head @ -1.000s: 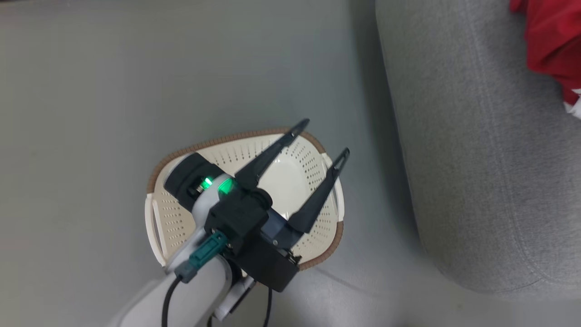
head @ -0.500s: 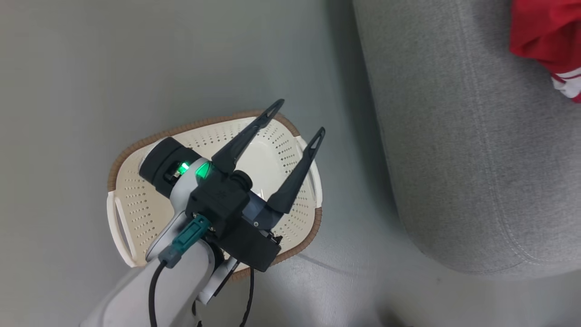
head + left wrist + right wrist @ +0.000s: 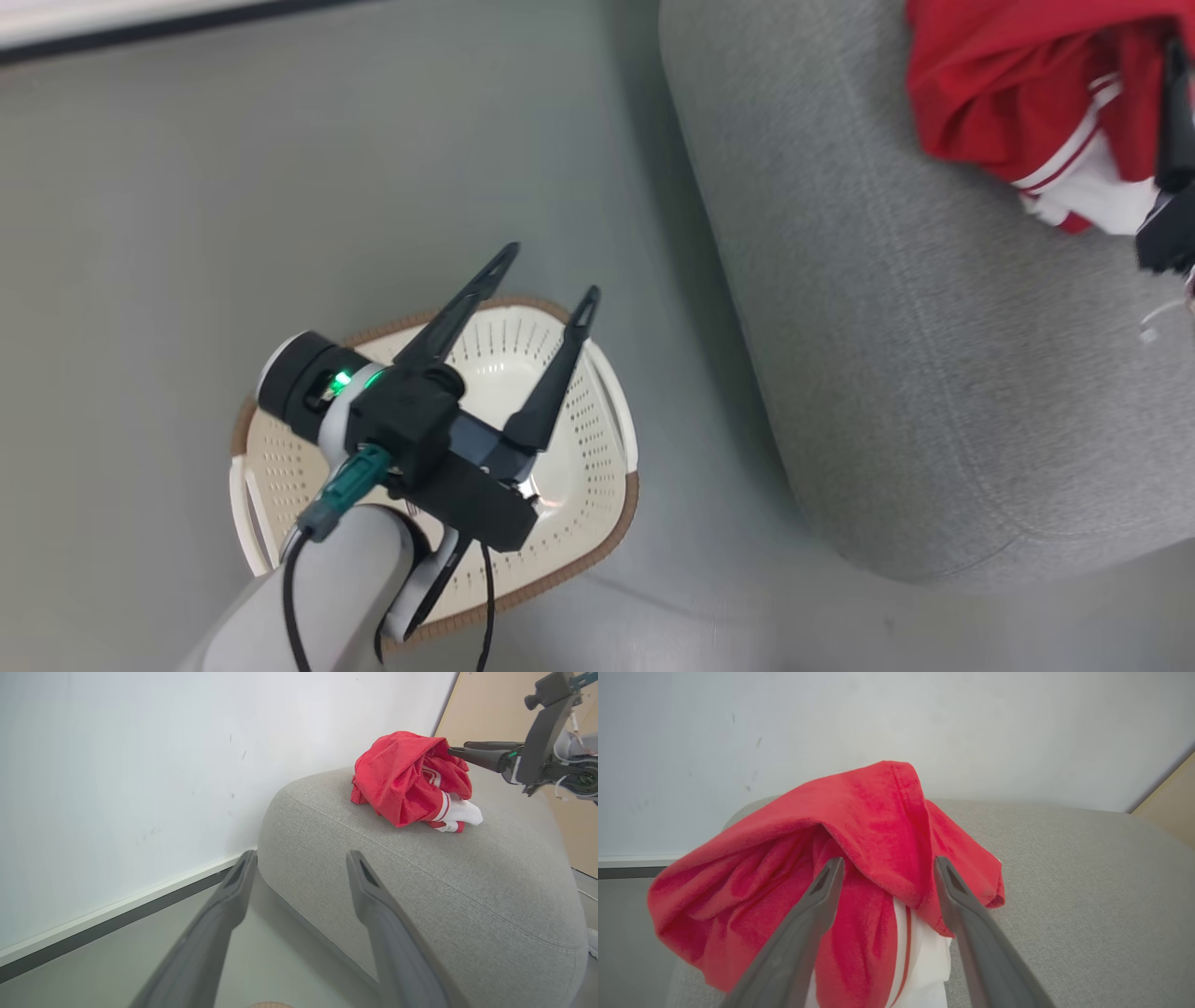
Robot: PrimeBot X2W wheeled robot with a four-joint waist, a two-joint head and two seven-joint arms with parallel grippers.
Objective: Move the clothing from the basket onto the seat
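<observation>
Left claw (image 3: 549, 273): fingers spread wide, nothing between them. In the head view it hangs over the basket (image 3: 611, 509), fingers pointing toward the far rim. The left wrist view shows the same claw (image 3: 301, 858) wide apart, aimed at the near end of the seat (image 3: 420, 891).

Basket: stands upright on the grey floor (image 3: 187, 205), beside the seat (image 3: 887, 355) and not touching it. The part of its white bottom not covered by the arm is visible.

Clothing (image 3: 999, 84): lies bunched in a heap on top of the seat, well apart from the basket. From the left wrist view the clothing (image 3: 402, 779) is a red mound with white, striped fabric at its lower edge, resting on the grey upholstery near a white wall (image 3: 140, 742).

Right claw (image 3: 888, 863): fingers set wide, gripping nothing. The clothing (image 3: 878, 821) sits just in front of its tips, a red fold arching over the gap between them. Whether the fingertips touch the cloth cannot be told. In the left wrist view the right claw (image 3: 460, 749) reaches the heap from the side, above the seat.
</observation>
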